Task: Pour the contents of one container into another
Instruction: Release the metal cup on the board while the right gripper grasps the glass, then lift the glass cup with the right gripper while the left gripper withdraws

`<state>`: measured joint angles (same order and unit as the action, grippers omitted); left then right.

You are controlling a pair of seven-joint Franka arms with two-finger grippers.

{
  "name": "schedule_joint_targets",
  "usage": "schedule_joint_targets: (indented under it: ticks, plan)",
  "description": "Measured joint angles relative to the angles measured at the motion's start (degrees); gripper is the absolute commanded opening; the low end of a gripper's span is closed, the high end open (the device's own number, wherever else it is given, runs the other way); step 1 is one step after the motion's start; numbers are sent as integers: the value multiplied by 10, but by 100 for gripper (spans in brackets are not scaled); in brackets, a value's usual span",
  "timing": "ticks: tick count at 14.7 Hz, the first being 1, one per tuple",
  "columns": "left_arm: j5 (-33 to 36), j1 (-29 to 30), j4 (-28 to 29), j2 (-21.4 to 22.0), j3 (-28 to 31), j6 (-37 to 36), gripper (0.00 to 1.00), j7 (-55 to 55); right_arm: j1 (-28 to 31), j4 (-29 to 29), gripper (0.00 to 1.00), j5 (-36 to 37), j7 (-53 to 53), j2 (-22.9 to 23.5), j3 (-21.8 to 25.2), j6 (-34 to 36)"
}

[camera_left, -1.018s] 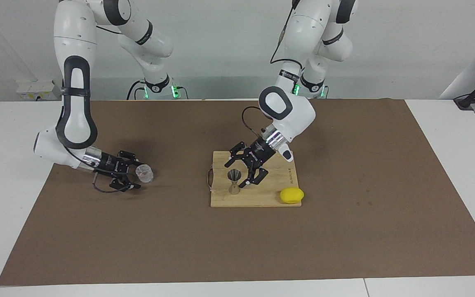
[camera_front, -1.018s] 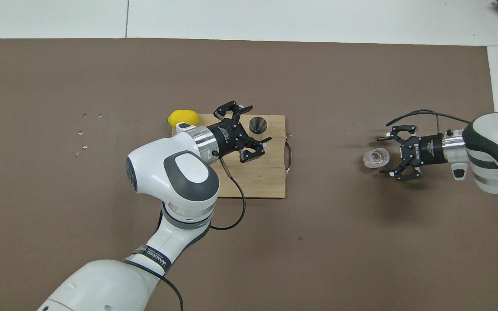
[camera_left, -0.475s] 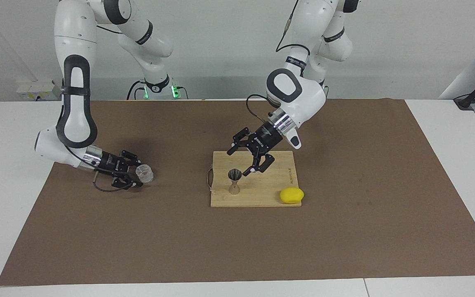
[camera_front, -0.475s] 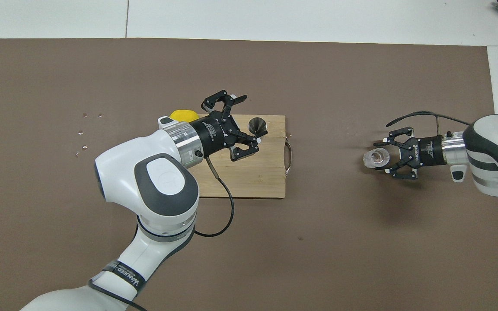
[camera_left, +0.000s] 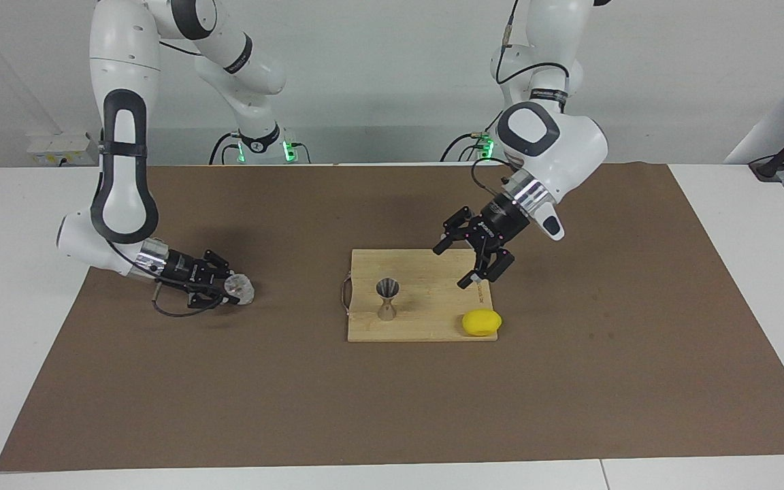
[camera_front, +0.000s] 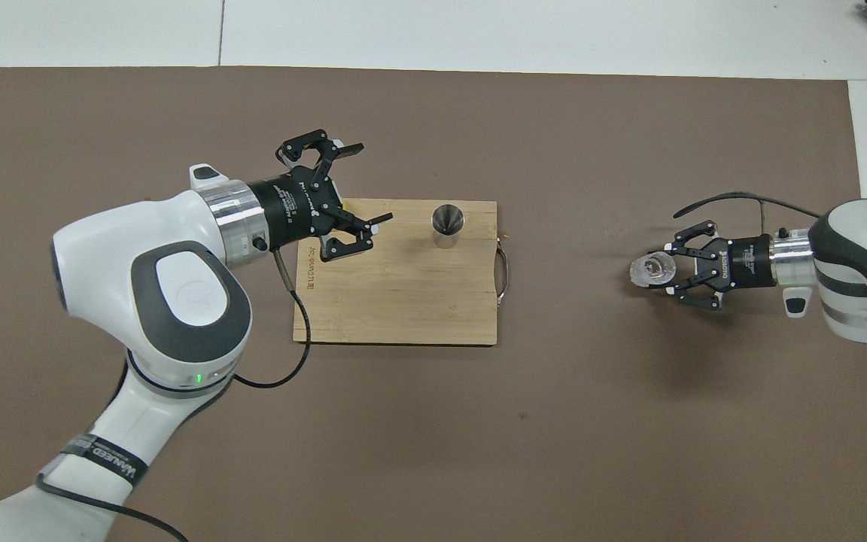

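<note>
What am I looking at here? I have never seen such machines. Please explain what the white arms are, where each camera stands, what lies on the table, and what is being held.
These are two robot arms, each ending in a two-finger gripper. One camera faces the robots across the table; the other looks down from above their own end.

On the brown mat lies a wooden cutting board. A metal jigger stands upright on it, and a yellow lemon rests at its corner.

The right gripper is low at its end of the mat, shut on a small clear glass tumbler. The left gripper is open, holds nothing, and hangs over the board's edge at the left arm's end.
</note>
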<state>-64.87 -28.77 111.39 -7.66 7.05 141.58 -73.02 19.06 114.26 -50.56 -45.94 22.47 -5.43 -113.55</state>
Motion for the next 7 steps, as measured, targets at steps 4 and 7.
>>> schedule_joint_targets:
  ticks: [4, 7]
  plan:
    - [141, 63, -21, 3, 1, -81, 100, -1, -26, -10, 0, 0, -55, -25, -1, 0]
    - [261, 90, -53, 3, 0, -98, 100, -1, -69, -33, 0, 0, -134, -45, -1, -4]
